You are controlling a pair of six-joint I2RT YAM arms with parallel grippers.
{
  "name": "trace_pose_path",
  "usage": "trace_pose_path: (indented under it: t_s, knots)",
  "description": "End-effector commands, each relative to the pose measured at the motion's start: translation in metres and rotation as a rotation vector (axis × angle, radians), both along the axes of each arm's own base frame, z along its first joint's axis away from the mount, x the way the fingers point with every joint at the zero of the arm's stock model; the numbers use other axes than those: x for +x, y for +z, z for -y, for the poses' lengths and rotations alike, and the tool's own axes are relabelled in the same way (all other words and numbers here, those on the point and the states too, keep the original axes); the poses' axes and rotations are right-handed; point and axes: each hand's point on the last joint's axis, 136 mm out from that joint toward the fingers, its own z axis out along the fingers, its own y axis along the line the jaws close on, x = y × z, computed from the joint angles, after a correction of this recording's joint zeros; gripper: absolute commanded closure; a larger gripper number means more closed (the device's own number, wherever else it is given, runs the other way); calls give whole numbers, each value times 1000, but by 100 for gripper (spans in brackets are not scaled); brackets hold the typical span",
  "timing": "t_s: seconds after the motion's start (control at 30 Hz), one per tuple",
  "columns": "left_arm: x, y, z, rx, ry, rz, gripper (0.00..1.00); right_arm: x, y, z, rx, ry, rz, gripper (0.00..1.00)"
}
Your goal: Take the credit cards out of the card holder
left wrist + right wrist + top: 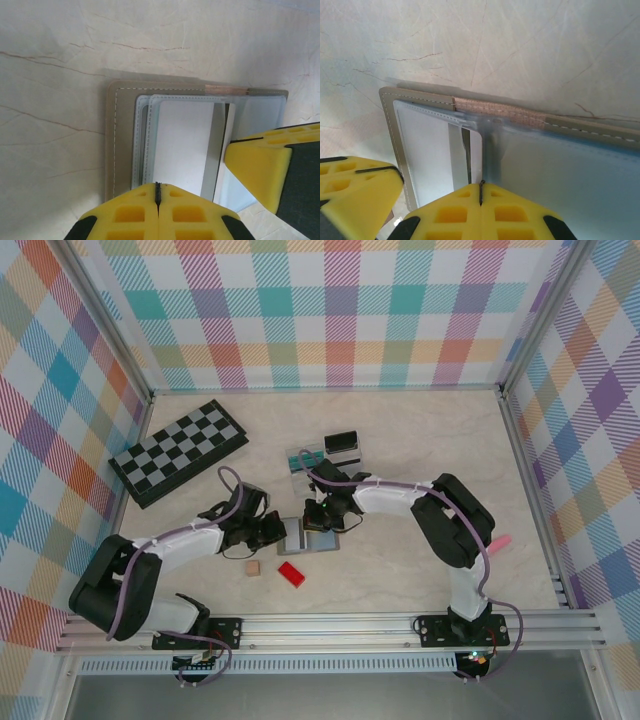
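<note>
The grey card holder [300, 537] lies open on the table between both arms. In the left wrist view the card holder [122, 145] shows a silver-grey credit card [182, 142] with a darker stripe, still under its clear sleeve. My left gripper [158, 186] is shut, its tips over the holder's near edge. My right gripper [481, 185] is also shut, its tips at the fold of the card holder [570, 170], beside the same credit card [427, 145]. Whether either pinches a sleeve I cannot tell. A black card [341, 441] and a clear-teal card [303, 461] lie behind the holder.
A folding chessboard [180, 450] lies at the back left. A red block [291, 573] and a small tan cube [253, 568] sit just in front of the holder. A pink object [500, 540] rests to the right of the right arm. Checkered walls enclose the table.
</note>
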Motion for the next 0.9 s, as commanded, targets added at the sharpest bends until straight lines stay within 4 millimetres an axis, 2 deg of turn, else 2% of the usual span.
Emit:
trace_pose_path:
  t_s: [0.0,0.57,0.87]
  knots:
    - [11,8,4,-17,-21,24,98,0,-1,4,-61,46,29,97]
    - [2,-13,-3,48,-42,-47,100,1,0,3,-85,99,38,97]
    - [-7,-26,-22,174,-62,-86,100,3,-1,11,-128,91,60,97]
